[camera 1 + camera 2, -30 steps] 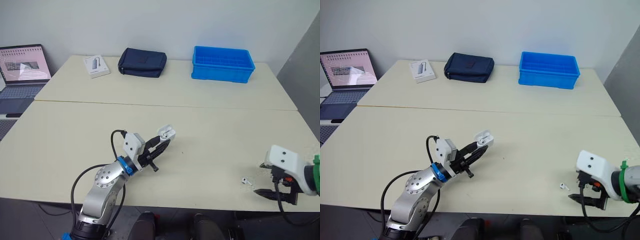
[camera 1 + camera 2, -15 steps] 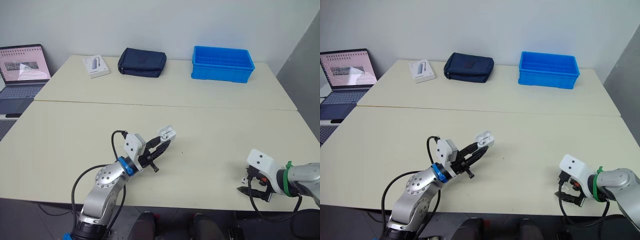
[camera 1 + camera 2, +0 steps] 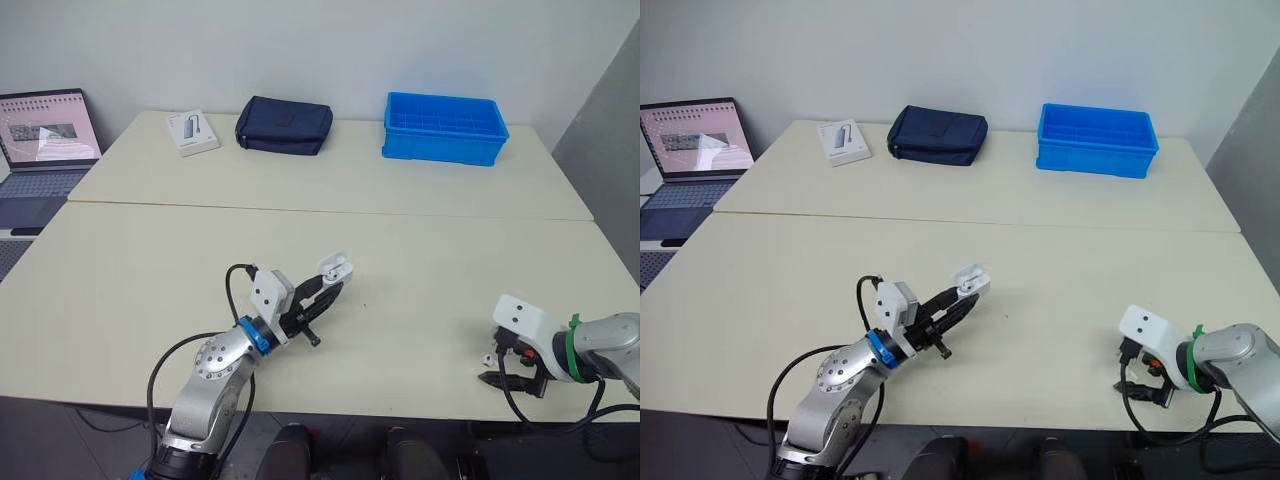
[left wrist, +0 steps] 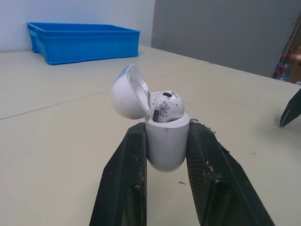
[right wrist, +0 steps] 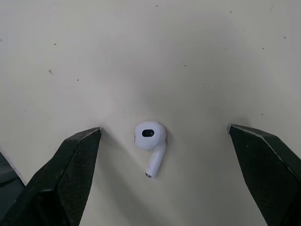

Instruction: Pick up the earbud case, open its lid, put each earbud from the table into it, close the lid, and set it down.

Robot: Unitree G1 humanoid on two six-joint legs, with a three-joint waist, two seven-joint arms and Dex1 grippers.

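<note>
My left gripper (image 4: 167, 133) is shut on the white earbud case (image 4: 165, 143), held above the table's front middle. Its lid (image 4: 128, 92) stands open, and one earbud (image 4: 168, 106) sits inside. In the head views the case (image 3: 335, 268) is at the tip of my left gripper (image 3: 322, 288). The other earbud (image 5: 150, 140) lies on the table near the front right. My right gripper (image 5: 163, 128) is open, with one finger (image 5: 61, 181) on each side of that earbud and neither touching it. In the left eye view my right gripper (image 3: 507, 378) is low at the table's front edge.
A blue bin (image 3: 445, 128) stands at the back right. A dark pouch (image 3: 285, 125) and a white box (image 3: 193, 132) lie at the back. An open laptop (image 3: 45, 140) sits at the far left. A seam (image 3: 330, 210) runs across the table.
My right gripper has moved left along the front edge and now straddles the loose earbud. The left gripper with the open case has barely moved.
</note>
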